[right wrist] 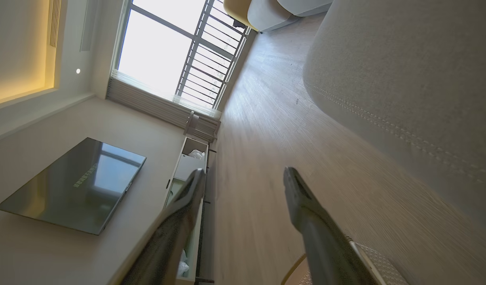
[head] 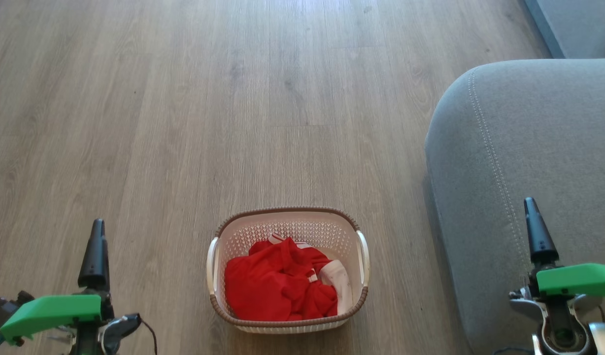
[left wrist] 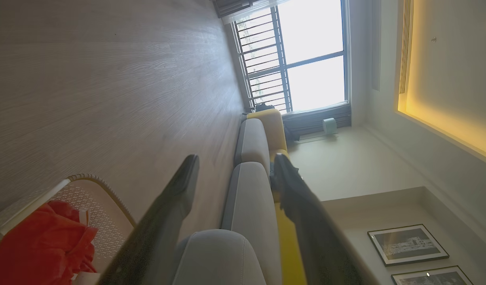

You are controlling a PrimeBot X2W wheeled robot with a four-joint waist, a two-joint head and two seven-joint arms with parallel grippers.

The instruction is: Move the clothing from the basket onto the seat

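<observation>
The clothing lies in the basket as a crumpled heap of soft, bright red fabric, with a white collar edge at its far side and a white cuff on its right. The folds make it impossible to count the garments, and they cover most of the basket's bottom.

The basket is a rounded rectangle of cream plastic pierced with small holes, with a brown woven-look rim and a white handle on each side. It stands on a floor of pale grey-brown wood planks that lies wide and bare beyond it and to its left.

To its right, past a strip of floor, is the seat, a big grey upholstered cushion with a rounded corner and a line of pale stitching. The picture's right and bottom edges cut it off.

The left gripper hangs over the floor left of the basket, its dark tapered fingers spread wide and holding nothing. The right gripper, in front of the seat's near part, is equally wide and holds nothing. In the head view a green housing covers part of the left gripper.
</observation>
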